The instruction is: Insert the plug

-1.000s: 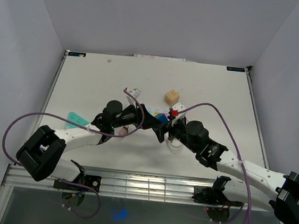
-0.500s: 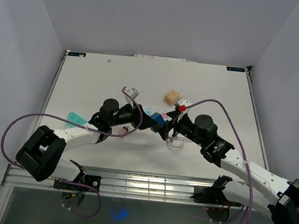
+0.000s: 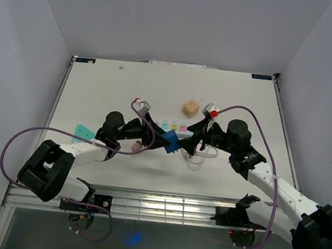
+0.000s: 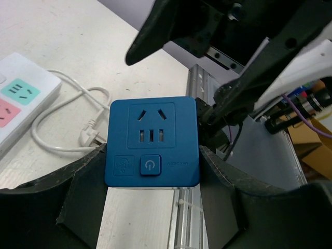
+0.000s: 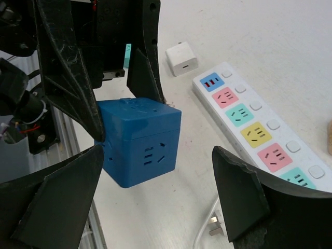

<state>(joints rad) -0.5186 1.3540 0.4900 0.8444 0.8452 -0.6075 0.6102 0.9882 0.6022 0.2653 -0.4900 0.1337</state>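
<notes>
My left gripper (image 3: 163,137) is shut on a blue cube socket (image 3: 171,140) and holds it above the table; in the left wrist view the cube (image 4: 151,135) sits between the fingers (image 4: 85,181), socket face toward the camera. My right gripper (image 3: 193,140) is open and empty, just right of the cube and close to it. In the right wrist view the cube (image 5: 139,141) hangs between my open right fingertips (image 5: 57,202). A white cable (image 3: 197,158) with a loose plug (image 5: 215,227) lies on the table below the right gripper; the plug also shows in the left wrist view (image 4: 88,139).
A white power strip (image 3: 174,126) with coloured sockets lies behind the grippers, also in the right wrist view (image 5: 254,129). A wooden cube (image 3: 191,108) stands behind it. A small white adapter (image 5: 182,58) and a teal card (image 3: 83,131) lie to the left.
My right gripper has turned a little, still close to the blue cube. My left gripper has shifted slightly left with the cube still held.
</notes>
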